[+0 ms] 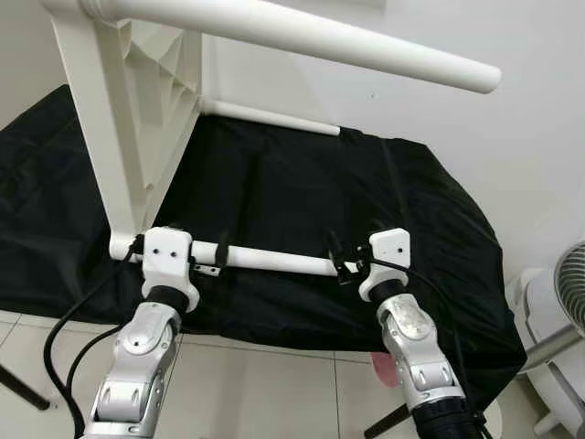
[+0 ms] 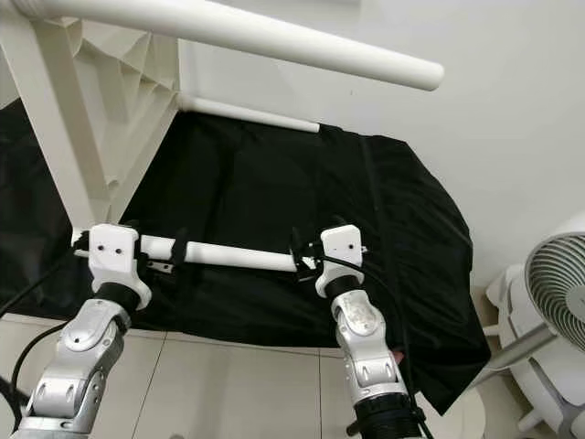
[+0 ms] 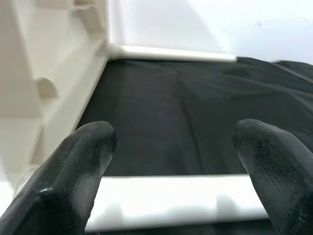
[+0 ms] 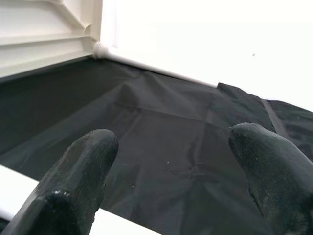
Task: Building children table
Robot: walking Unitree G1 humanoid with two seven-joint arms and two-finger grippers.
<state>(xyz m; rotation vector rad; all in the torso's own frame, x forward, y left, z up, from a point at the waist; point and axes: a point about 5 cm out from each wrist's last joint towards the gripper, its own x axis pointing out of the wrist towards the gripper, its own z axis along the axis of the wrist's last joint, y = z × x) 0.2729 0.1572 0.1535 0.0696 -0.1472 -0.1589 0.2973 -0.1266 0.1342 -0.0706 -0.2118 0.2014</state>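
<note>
Across the lower middle of the frame, the white table leg [image 1: 274,260] lies between the spread fingers of the left gripper [image 1: 208,257] and right gripper [image 1: 340,257], over black cloth [image 1: 302,201].

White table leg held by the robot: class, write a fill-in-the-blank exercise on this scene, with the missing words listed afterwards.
1. The white table leg lies across a ____ cloth.
2. The left gripper and right gripper sit at opposite ____ of that leg.
3. A white ____ stands on the floor at the robot's right.
4. Both grippers' jaws are ____.

Missing words: black; ends; fan; open
</note>
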